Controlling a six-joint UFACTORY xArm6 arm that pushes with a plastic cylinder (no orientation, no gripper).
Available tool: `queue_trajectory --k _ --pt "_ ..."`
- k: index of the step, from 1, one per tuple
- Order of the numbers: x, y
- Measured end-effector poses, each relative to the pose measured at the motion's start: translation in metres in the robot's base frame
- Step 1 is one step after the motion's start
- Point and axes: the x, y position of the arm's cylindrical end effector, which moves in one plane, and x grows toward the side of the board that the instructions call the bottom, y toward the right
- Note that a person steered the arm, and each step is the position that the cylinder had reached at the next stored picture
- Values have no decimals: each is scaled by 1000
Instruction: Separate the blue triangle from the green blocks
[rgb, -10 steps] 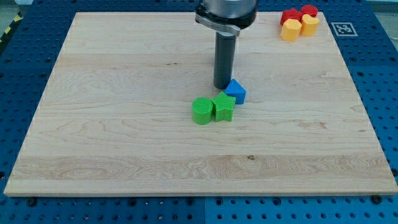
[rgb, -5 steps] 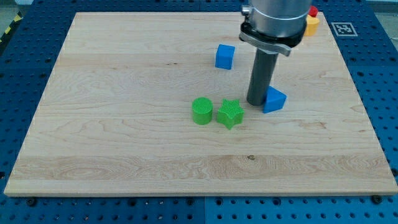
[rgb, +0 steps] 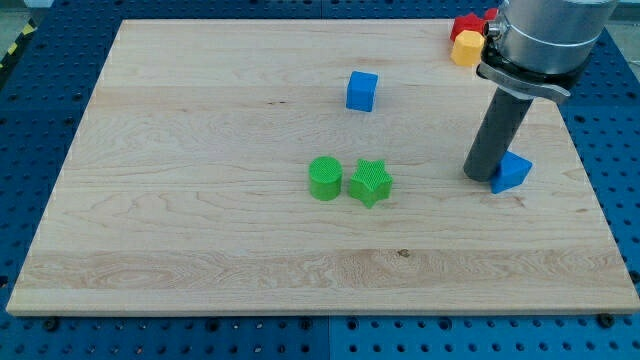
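Two green blocks (rgb: 348, 181) sit mid-frame; the blue triangle (rgb: 513, 172), touching the jawless rod's tip (rgb: 480, 177), lies well apart at right: separation looks done.

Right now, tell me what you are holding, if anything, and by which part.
Nothing is held. My tip only presses against the view's left side of the blue triangle, far to the right of the green blocks.
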Motion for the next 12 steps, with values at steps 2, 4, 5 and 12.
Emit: queue_trajectory --k 2,4,5,12 --pt "0 5" --pt "0 23" --pt "1 28" --pt "27 50"
